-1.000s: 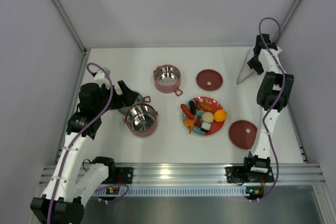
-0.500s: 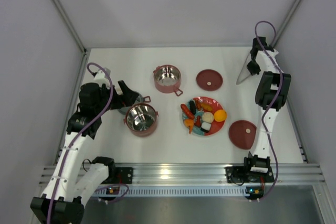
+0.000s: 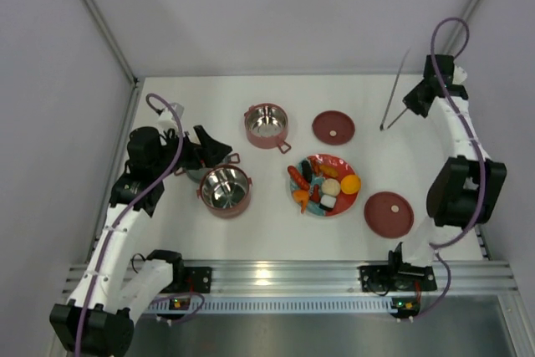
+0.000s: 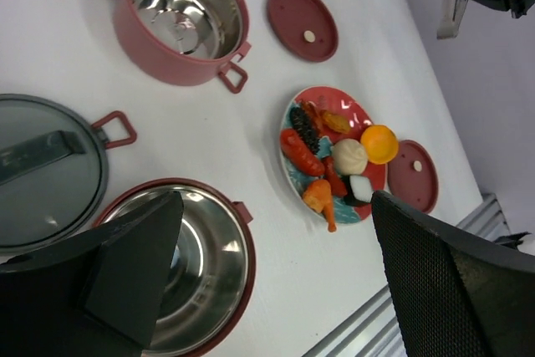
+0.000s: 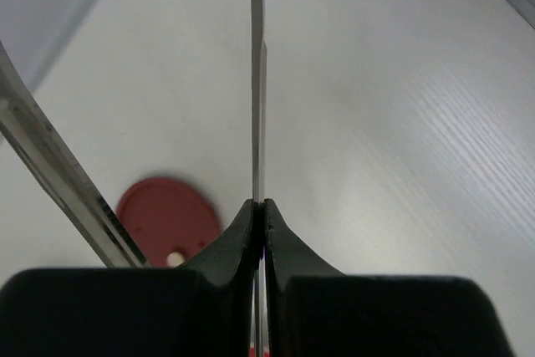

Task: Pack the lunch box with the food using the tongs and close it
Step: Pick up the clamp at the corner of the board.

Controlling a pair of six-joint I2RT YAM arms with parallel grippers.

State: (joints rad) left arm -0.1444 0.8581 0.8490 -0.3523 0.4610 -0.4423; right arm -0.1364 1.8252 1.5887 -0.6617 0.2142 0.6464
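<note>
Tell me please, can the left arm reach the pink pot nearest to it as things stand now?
Probably yes. The left gripper hangs open just beside that pot, with nothing between them. The right gripper, shut on the tongs, is far off at the other side.

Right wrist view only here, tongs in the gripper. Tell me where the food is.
Observer: All the food sits on the plate, mid-table.
Operator: Give me the pots.
Observer: Both are open and empty. The far pot is behind and left of the plate, the near pot directly left of it.
Operator: Report the other arm.
Observer: The left gripper is wide open, by the near pot.
</note>
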